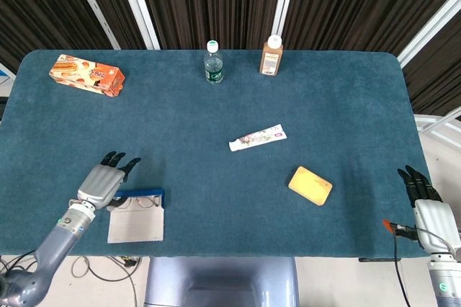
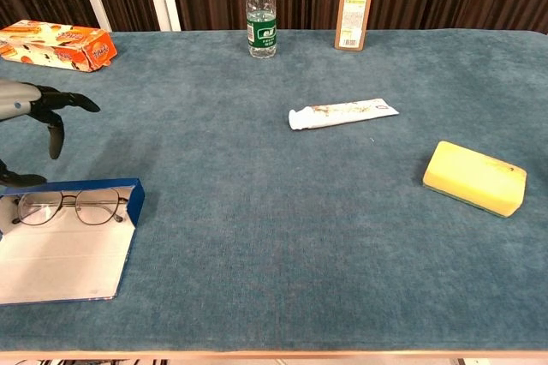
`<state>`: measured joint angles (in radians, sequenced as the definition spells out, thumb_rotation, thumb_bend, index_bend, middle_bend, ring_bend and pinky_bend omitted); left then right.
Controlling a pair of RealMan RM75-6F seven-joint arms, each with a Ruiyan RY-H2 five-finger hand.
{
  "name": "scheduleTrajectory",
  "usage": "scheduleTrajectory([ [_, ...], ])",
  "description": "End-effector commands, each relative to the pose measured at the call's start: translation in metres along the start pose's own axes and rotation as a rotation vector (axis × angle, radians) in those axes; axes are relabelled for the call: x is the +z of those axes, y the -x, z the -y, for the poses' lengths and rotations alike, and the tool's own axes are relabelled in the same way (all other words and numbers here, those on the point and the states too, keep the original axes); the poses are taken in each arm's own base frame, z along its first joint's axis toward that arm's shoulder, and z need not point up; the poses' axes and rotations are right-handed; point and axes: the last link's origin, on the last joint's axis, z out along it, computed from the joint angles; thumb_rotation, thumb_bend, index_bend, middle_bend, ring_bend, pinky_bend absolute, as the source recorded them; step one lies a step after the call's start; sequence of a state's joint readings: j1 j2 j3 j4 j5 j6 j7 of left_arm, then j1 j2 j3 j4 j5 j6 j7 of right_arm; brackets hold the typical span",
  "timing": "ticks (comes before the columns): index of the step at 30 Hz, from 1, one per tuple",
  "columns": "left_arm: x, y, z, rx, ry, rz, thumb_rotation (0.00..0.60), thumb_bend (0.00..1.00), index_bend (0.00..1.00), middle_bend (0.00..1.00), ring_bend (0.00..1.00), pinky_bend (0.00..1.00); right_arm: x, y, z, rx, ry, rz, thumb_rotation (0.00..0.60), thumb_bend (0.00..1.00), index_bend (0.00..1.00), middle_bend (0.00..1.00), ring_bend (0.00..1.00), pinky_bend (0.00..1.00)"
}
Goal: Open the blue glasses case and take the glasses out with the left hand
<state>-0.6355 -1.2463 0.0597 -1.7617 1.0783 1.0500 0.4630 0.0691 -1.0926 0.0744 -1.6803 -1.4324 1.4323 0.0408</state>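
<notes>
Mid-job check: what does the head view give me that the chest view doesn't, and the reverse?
Only the head view shows the right hand, idle off the table's right edge, and the whole left hand with its forearm. Only the chest view shows the thin wire-framed glasses clearly, lying in the open blue glasses case. Both show the case, left fingers above it, the yellow sponge and the toothpaste tube.

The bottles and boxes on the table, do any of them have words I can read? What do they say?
None can be read for sure.
Orange snack box: red lettering, too blurred.
Clear plastic water bottle with green label: white mark, too small.
Brown bottle with white cap: pale label, print too small.
White toothpaste tube: patterned print, unreadable.
Yellow sponge and open blue glasses case: no text visible.
</notes>
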Motion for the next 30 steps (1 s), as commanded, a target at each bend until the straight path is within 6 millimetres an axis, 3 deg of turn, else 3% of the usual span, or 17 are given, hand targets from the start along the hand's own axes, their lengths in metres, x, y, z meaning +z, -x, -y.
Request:
scheduleTrajectory([
  [1,0.004,0.003,-0.007,0.001,-0.021,-0.037,0.600,0.25,0.12,0.52,0.21,0.31,0.000,0.000,0.000,0.000,-0.001,0.000,0.600,0.23,0.00,0.00,0.00,0.19],
  [3,0.006,0.002,-0.009,-0.002,-0.032,-0.060,0.600,0.25,0.14,0.60,0.34,0.50,0.000,0.000,0.000,0.001,0.000,0.002,0.600,0.24,0.00,0.00,0.00,0.19],
  [5,0.007,0.000,-0.012,-0.011,-0.039,-0.081,0.600,0.25,0.16,0.74,0.51,0.71,0.000,0.000,0.000,0.002,-0.001,0.002,0.600,0.24,0.00,0.00,0.00,0.19],
  [8,0.007,-0.001,-0.014,-0.019,-0.044,-0.093,0.600,0.25,0.21,0.93,0.74,0.92,0.001,0.000,0.000,0.002,-0.003,0.002,0.600,0.24,0.00,0.00,0.00,0.19],
  [10,0.006,-0.001,-0.015,-0.022,-0.048,-0.092,0.600,0.25,0.25,0.99,0.85,0.98,0.001,0.000,0.000,0.003,-0.003,0.003,0.600,0.24,0.00,0.00,0.00,0.19],
  [13,0.003,0.002,-0.017,-0.035,-0.061,-0.068,0.600,0.25,0.29,1.00,0.90,1.00,0.000,0.000,0.000,0.004,-0.004,0.003,0.600,0.24,0.00,0.00,0.00,0.19],
  [24,-0.005,0.002,-0.019,-0.050,-0.086,-0.029,0.600,0.25,0.29,1.00,0.92,1.00,0.001,0.000,0.000,0.006,-0.002,0.005,0.600,0.24,0.00,0.00,0.00,0.19],
  [30,-0.005,0.006,-0.020,-0.062,-0.110,-0.007,0.600,0.25,0.35,1.00,0.92,1.00,0.001,0.000,0.001,0.007,-0.004,0.005,0.600,0.24,0.00,0.00,0.00,0.19],
])
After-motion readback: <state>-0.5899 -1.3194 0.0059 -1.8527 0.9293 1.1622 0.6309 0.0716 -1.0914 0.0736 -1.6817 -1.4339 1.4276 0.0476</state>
